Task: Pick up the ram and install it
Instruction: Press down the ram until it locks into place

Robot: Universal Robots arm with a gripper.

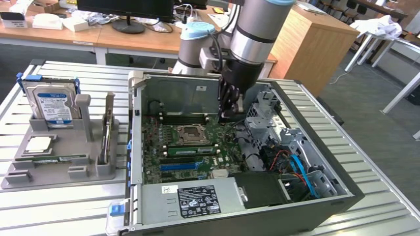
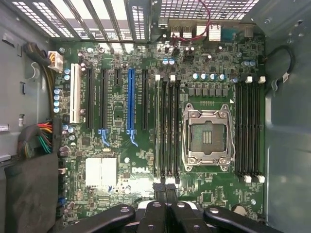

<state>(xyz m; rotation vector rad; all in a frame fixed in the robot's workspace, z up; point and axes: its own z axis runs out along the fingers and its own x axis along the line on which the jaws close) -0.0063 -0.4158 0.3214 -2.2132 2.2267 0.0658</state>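
Exterior view: we note the arm reaching down into the open computer case [image 1: 341,192], which lies on the slatted worktop [image 1: 66,209]. The claw [image 1: 227,116] hangs just above the motherboard [image 1: 152,147], near the processor socket [image 1: 192,131] on the exterior view's right of it. The ram [image 1: 190,142], a green strip with a pale label, stands on edge in a slot just beside that socket, apart from the claw. On the exterior view's left a grey holder [image 1: 59,173] carries a hard drive [image 1: 54,105] upright.

Wrist view: the claw [image 2: 165,190] is fully closed, its fingers pressed together with nothing between them. It sits over the end of a bank of long memory slots [image 2: 167,126] beside the socket [image 2: 207,136]. From above we cannot tell which slot carries the strip.
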